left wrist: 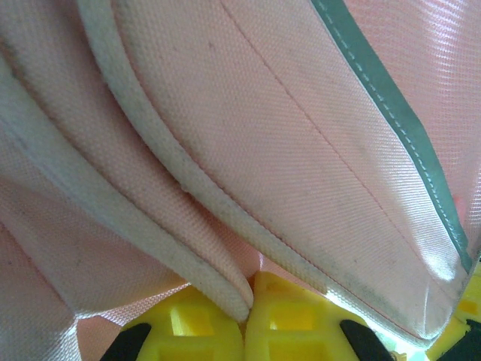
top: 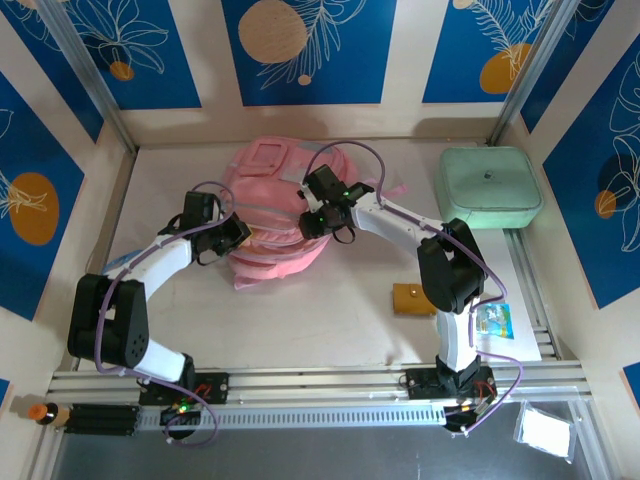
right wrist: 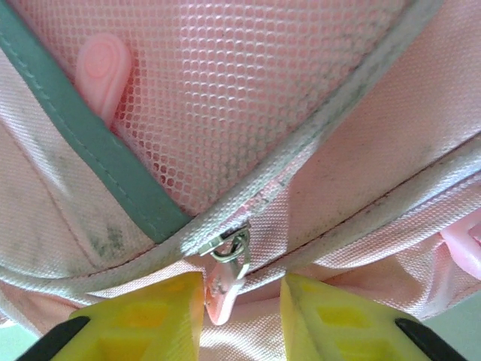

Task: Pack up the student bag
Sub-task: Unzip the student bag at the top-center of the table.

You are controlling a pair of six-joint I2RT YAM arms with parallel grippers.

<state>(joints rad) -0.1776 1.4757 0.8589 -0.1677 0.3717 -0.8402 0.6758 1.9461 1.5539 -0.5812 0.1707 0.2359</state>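
Packing not yet begun, our left end effector pinches the student bag edge while the right end effector gapes around the zipper pull.

White-and-black arms, purple cables (yellow jaws)

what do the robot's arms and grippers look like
The left arm and right arm match: white links between bulky black joint housings, each trailed by a loose purple-grey cable. A small green light glows near the right wrist. The left gripper and right gripper have bright yellow moulded fingers with recessed pockets, on black mounts.
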